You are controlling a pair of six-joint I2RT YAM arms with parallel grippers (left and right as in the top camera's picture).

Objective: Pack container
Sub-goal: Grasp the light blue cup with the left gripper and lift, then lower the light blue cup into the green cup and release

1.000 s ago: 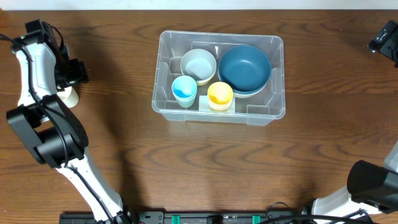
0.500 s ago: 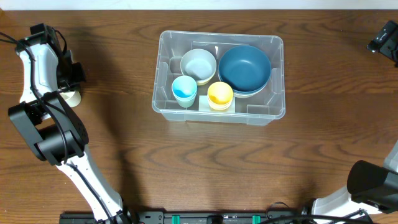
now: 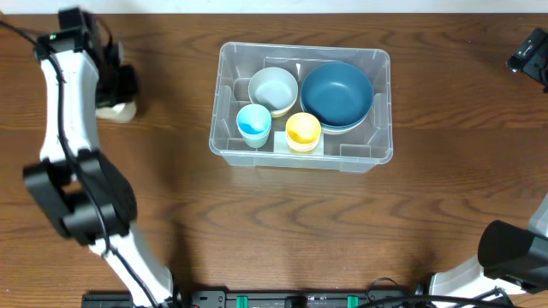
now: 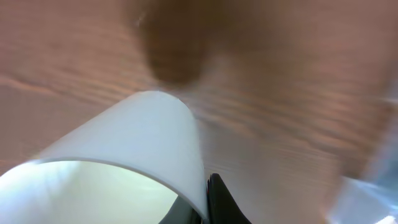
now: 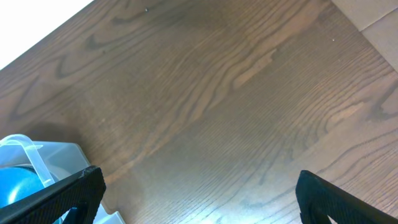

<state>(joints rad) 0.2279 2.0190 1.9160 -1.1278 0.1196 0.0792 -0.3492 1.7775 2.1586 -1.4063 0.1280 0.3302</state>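
Note:
The clear plastic container stands at the table's middle, holding a white bowl, a dark blue bowl, a light blue cup and a yellow cup. At the far left, my left gripper is shut on the rim of a cream cup. The blurred left wrist view shows that cup with its wall pinched in my left gripper. My right gripper stays at the far right edge, open and empty above bare wood.
A corner of the container with the blue bowl inside shows at the lower left of the right wrist view. Dark wooden tabletop stretches around the bin on all sides.
The left gripper closed on the cream cup and has moved it toward the far side and slightly right. The right arm and the container's contents have not moved.

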